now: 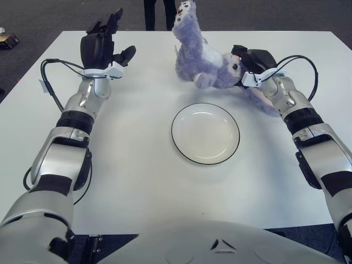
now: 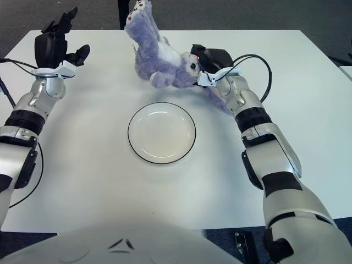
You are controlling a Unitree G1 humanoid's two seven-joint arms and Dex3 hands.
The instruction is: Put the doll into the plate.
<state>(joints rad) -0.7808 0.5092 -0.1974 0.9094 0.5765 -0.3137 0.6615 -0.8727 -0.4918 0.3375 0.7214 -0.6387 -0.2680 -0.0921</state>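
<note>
**op_far:** Holding the doll (image 1: 201,60) by its head end with my right hand (image 1: 254,65) right now. Fingers are closed into the plush, and most of the doll looks lifted, one leg sticking up over the far edge of the table (image 1: 137,181). One limb trails down by my wrist and I can't tell if it's touching the surface.

**benchrat:** where's the plate?

**op_far:** Plate (image 1: 205,133) sits mid-table, nothing in it, nearer to me than the doll and a bit to the left of my right hand. Near, but not under it yet.

**benchrat:** and the left hand?

**op_far:** Left hand (image 1: 102,47) is up over the far left part of the table, fingers spread, holding nothing. It's idle as far as I'm concerned.

**benchrat:** so what step is that?

**op_far:** I'd call it grasped and lifting, carry not done. Next I reckon I bring the right hand toward me and inward until the doll hangs over the plate, lower it, then let go. It's floppy and wide, so I'd aim its body at the centre or a limb will drape over the rim.
</note>
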